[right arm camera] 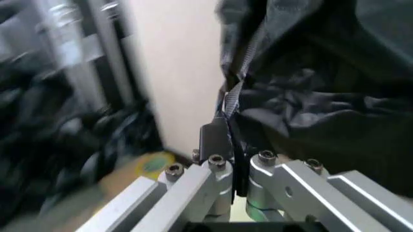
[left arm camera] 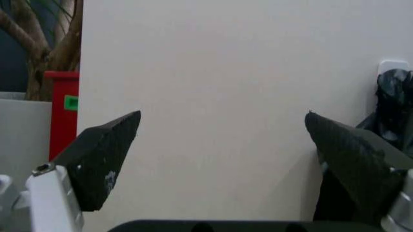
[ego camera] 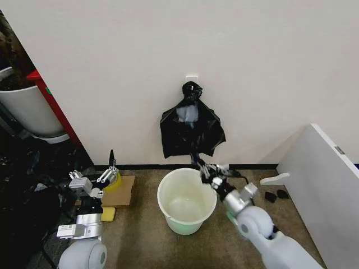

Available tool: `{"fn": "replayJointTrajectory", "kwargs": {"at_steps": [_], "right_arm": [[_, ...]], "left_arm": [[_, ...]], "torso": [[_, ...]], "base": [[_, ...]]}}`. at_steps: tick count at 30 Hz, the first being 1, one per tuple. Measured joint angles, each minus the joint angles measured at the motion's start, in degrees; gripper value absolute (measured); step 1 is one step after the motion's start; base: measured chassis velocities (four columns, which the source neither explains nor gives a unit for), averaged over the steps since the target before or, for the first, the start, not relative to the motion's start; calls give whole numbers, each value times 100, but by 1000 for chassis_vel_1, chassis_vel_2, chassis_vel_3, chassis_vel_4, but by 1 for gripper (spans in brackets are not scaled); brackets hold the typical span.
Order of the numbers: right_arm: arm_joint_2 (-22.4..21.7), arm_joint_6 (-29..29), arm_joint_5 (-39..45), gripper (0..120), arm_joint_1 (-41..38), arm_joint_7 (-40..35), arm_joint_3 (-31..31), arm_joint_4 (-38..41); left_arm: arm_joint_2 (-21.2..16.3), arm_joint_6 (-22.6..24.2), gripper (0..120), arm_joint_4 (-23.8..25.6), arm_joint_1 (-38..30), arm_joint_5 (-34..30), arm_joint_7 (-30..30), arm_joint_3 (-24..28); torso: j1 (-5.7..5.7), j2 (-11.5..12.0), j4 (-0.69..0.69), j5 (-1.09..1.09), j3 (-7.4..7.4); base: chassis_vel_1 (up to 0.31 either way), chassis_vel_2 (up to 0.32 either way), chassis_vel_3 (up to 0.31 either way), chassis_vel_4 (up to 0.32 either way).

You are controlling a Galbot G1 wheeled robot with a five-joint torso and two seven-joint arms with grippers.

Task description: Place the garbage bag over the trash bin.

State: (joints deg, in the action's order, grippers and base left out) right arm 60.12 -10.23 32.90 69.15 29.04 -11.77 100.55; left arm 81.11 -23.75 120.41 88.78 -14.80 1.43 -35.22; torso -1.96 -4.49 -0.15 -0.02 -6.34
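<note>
- while hanging from the wall hook, garbage bag (ego camera: 191, 130) pinched at its lower edge by right pincer (ego camera: 205, 166), above trash bin (ego camera: 187, 200).
- left pincer (ego camera: 111, 168) spread, idle near cardboard box (ego camera: 120, 192).

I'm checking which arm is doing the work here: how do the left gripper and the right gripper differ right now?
The left gripper is open and empty, fingers spread wide; the right gripper is shut on the garbage bag's lower edge. The left gripper sits beside a cardboard box, away from the trash bin; the right gripper is over the bin's back rim. Both point toward the wall.
</note>
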Motion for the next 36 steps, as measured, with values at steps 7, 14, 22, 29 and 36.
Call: {"fn": "replayJointTrajectory", "kwargs": {"at_steps": [7,14,22,29,36], "right_arm": [[96,-451,-572,0,39,2027,-495,-688],[236,-768,-1171,0,-202,2987,-927,-1330],[290,-1262,-1212,1,-205,3126,-1105,-1376],[319,-1637,-711,25,41,3612,-1382,-986],[356,-2245,-809,51,404,3009,-1556,-493]], "left_arm": [[-3,1,100,42,22,4,-1,3],[-30,2,100,67,59,5,13,-46],[-4,4,100,40,47,38,27,-5],[-11,8,100,23,42,57,29,10],[-36,9,100,7,43,59,29,12]], "torso": [[0,0,0,-2,-1],[-1,0,1,-2,-1],[-1,0,1,-2,-1],[-1,0,0,-3,-1],[-1,0,-1,-3,-1]], "base": [[0,0,0,0],[0,0,0,0],[0,0,0,0],[0,0,0,0],[0,0,0,0]]}}
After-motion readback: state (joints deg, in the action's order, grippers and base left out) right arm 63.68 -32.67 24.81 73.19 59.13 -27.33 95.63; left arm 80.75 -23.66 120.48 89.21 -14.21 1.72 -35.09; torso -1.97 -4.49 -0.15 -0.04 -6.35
